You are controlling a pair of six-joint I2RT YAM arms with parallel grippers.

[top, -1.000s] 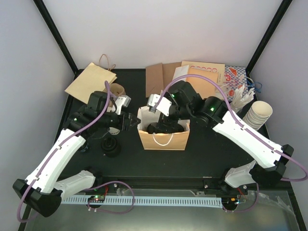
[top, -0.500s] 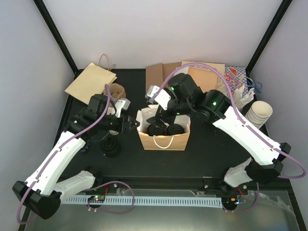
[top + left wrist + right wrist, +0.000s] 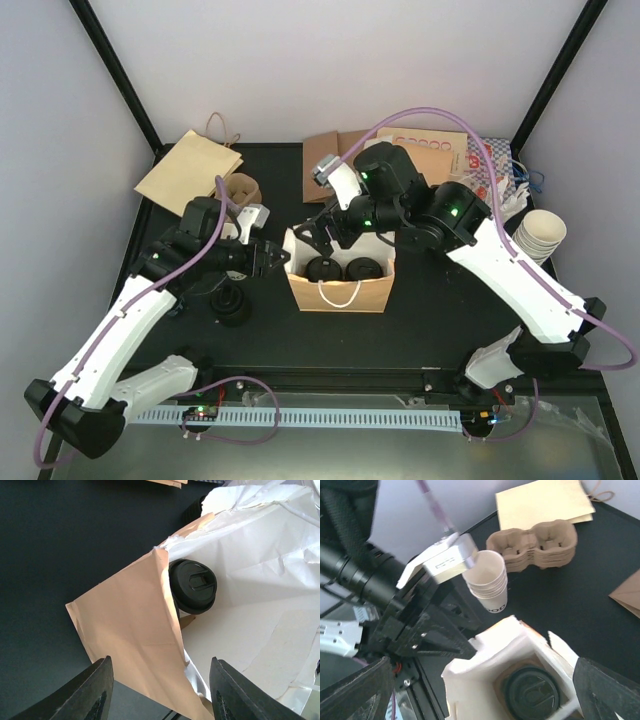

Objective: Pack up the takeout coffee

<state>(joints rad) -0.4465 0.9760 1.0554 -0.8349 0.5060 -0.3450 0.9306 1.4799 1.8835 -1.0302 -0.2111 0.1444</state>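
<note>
A brown paper bag (image 3: 340, 288) stands open in the middle of the table. Two takeout coffee cups with black lids (image 3: 322, 268) (image 3: 362, 268) sit side by side inside it. My left gripper (image 3: 272, 258) is at the bag's left wall, open, with the wall's edge (image 3: 150, 630) between its fingers and touching neither. One lid (image 3: 192, 586) shows past that edge. My right gripper (image 3: 316, 228) hangs open and empty above the bag's back left corner. Below it the right wrist view shows the bag's white inside (image 3: 485, 680) and one lid (image 3: 532, 692).
A short stack of lidless cups (image 3: 489, 580) and a pulp carrier tray (image 3: 535, 545) stand left of the bag, flat brown bags (image 3: 190, 170) behind. Black lids (image 3: 232, 305) sit front left. Another cup stack (image 3: 535, 237) and printed packets (image 3: 490, 165) are at the right.
My right gripper has lifted up and back out of the bag, still open, leaving both lidded cups inside. The left arm has barely moved.
</note>
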